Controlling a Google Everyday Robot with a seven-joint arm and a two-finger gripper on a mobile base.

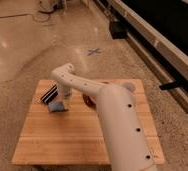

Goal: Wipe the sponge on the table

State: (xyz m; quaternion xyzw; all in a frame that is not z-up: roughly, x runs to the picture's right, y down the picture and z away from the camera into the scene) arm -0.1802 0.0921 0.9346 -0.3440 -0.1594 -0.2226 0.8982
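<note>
A small light-blue sponge (57, 107) lies on the left part of the bamboo-wood table (62, 140). My white arm stretches from the lower right across the table to the far left. The gripper (61, 100) points down just above the sponge's far edge, touching or nearly touching it. An orange bowl (90, 99) is mostly hidden behind my arm.
A black bar with white stripes (49, 93) lies at the table's far-left corner, just beyond the sponge. The table stands on a polished speckled floor with a blue X mark (93, 51). A dark bench or wall base (157, 45) runs along the right.
</note>
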